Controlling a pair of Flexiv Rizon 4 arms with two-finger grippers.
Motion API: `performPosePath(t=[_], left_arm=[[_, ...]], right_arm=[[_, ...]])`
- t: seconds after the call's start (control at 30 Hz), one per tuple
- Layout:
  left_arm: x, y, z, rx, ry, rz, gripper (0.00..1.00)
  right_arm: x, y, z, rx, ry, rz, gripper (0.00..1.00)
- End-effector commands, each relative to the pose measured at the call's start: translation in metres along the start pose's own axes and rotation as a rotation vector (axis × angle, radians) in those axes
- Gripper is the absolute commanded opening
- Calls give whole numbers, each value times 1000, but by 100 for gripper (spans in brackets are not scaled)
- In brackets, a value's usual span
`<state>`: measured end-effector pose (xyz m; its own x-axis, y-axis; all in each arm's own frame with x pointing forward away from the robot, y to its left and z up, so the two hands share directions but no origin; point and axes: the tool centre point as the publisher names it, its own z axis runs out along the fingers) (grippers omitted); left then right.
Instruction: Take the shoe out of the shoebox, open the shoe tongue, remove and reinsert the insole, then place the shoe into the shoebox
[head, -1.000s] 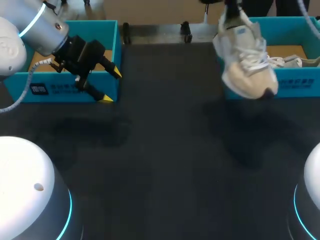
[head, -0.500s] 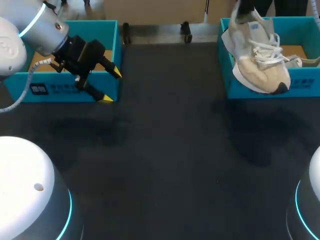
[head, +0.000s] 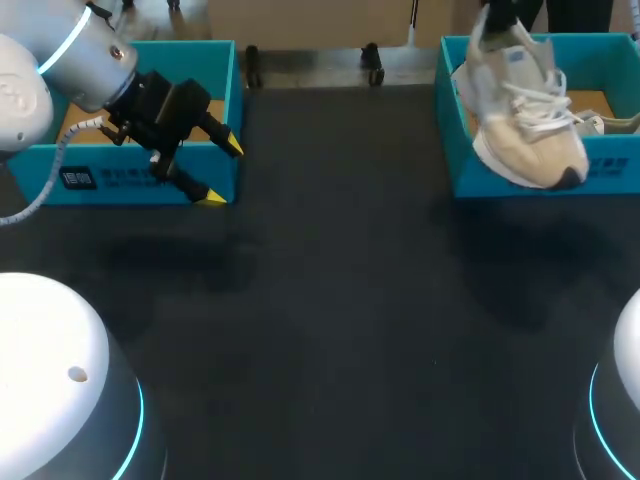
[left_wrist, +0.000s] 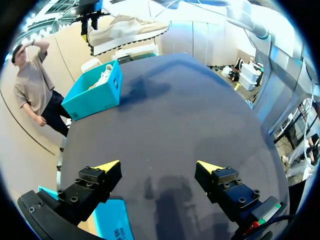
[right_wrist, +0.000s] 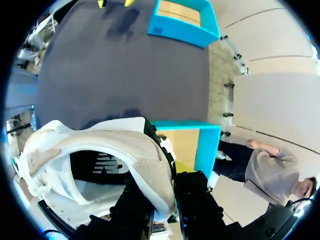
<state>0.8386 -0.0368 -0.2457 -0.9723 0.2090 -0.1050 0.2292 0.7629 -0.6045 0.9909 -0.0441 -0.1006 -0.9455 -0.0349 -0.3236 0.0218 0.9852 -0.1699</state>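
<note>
A white and beige sneaker (head: 525, 110) hangs toe-down over the front wall of the right blue shoebox (head: 500, 178). My right gripper (right_wrist: 170, 192) is shut on the rim of its heel, one finger inside the shoe (right_wrist: 100, 155) and one outside. In the head view that gripper is almost cut off above the shoe. My left gripper (head: 220, 171) stands open and empty in front of the left blue box (head: 120, 180). From the left wrist view the shoe (left_wrist: 127, 30) shows far ahead of the open left gripper (left_wrist: 159, 167), above the right box (left_wrist: 97, 92).
A second pale shoe (head: 605, 124) lies inside the right box. The left box (right_wrist: 182, 20) shows a bare cardboard floor. Black table cloth (head: 340, 320) spreads between the two boxes. Two small black clamps (head: 372, 62) sit at the table's far edge.
The right gripper has carried the sneaker to the right and back, from in front of the right box to over its front wall. The left arm has stayed still.
</note>
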Motion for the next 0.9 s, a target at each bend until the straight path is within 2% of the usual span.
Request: performPosePath(t=[0.03, 0.4, 0.7, 0.9], left_arm=[[1, 0, -1, -5, -1, 0, 100], [1, 0, -1, -5, -1, 0, 100], [1, 0, -1, -5, -1, 0, 100], [1, 0, -1, -5, -1, 0, 100]], right_arm=[[-21, -17, 11, -6, 18, -3, 0], [-60, -75, 50, 10, 19, -9, 0], [-95, -126, 78, 83, 27, -29, 0], [-115, -148, 95, 92, 32, -36, 0]])
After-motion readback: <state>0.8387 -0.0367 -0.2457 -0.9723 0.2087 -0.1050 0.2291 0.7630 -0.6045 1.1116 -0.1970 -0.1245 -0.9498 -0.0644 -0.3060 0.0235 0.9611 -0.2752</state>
